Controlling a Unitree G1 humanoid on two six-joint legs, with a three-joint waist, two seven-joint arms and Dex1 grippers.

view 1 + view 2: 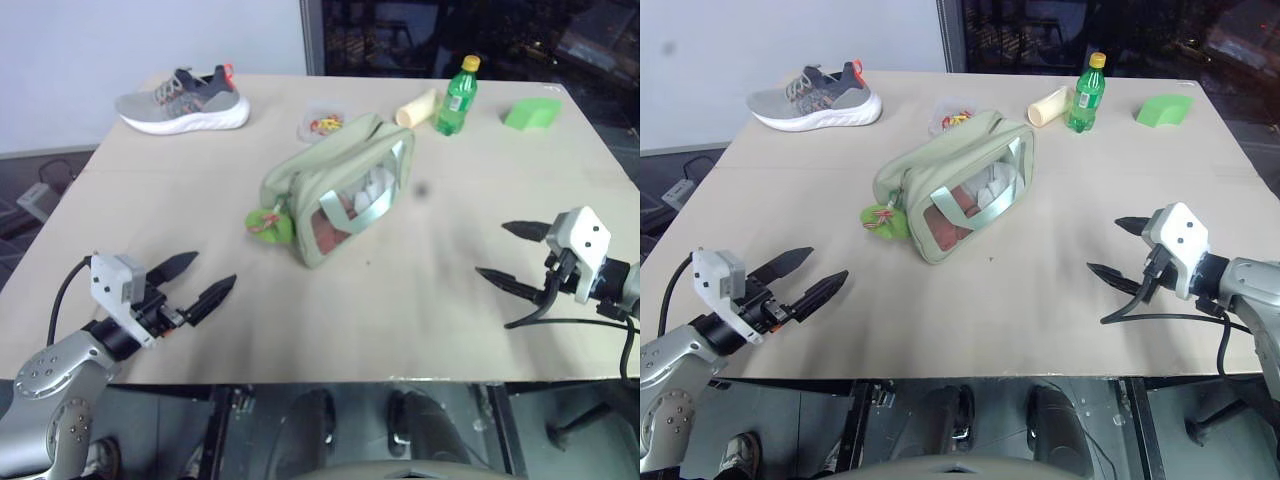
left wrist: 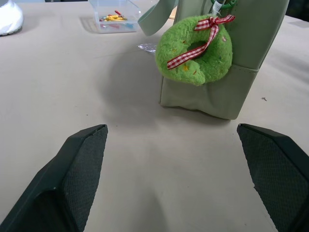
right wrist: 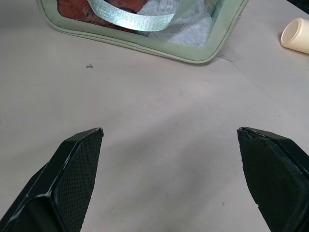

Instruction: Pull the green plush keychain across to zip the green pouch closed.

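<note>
The green pouch (image 1: 340, 190) is lying near the middle of the surface (image 1: 430, 300), running diagonally, with its clear front panel facing the near edge. The green plush keychain (image 1: 270, 224) is hanging at the pouch's end toward the left edge, resting against the fabric; in the left wrist view it is showing as a fuzzy ring with a red checked ribbon. The left gripper (image 1: 198, 279) is hovering over the near left corner, jaws spread wide and holding nothing, aimed toward the keychain but well apart from it. The right gripper (image 1: 512, 255) is hovering near the right edge, jaws likewise spread and empty, facing the pouch's front panel. The step in hand appears to be the approach. To do it well, the left gripper should be closing on the body of the plush ring rather than the ribbon, while the right gripper is bracing the far end of the pouch so that it is not sliding. The pull should be following the zipper line, kept low and steady, toward the far right corner.
</note>
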